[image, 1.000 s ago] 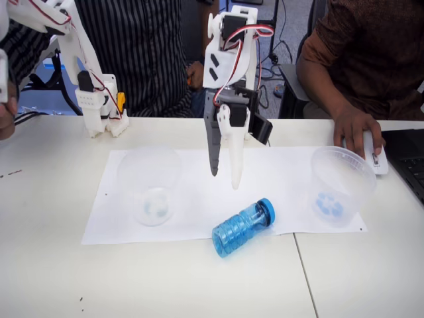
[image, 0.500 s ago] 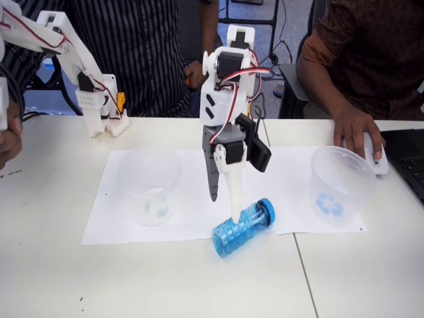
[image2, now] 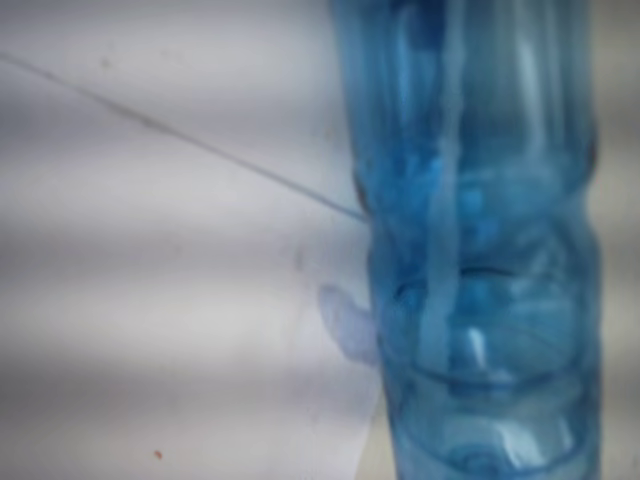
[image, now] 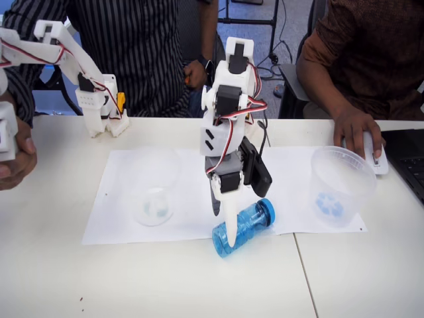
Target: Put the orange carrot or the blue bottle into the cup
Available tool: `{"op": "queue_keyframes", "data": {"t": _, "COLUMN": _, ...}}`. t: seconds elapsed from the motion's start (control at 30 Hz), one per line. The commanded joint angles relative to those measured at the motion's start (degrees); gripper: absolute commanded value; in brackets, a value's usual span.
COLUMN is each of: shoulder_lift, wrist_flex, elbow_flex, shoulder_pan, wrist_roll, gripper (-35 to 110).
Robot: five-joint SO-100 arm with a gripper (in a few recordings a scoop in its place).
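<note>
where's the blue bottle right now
In the fixed view the small transparent blue ribbed plastic bottle lies on its side at the white paper sheet's front edge, under the claw.

Blue bottle (image: 244, 227): transparent, glossy ribbed plastic with an opaque blue cap. Cup (image: 338, 186): clear, thin plastic. Claw (image: 223, 225): matt white and grey plastic. Paper sheet (image: 116, 212): matt white. Desk (image: 165, 285): smooth, off-white.
</note>
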Motion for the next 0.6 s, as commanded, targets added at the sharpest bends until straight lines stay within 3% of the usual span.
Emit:
{"op": "queue_keyframes", "data": {"t": 0.0, "shoulder_lift": 3.78, "wrist_flex": 2.46, "elbow_flex": -4.66, "shoulder_pan": 1.05, "wrist_roll": 0.53, "gripper": 43}}
{"op": "queue_keyframes", "data": {"t": 0.57, "shoulder_lift": 3.6, "wrist_flex": 2.81, "elbow_flex": -4.57, "shoulder_pan": 0.7, "wrist_roll": 0.26, "gripper": 43}}
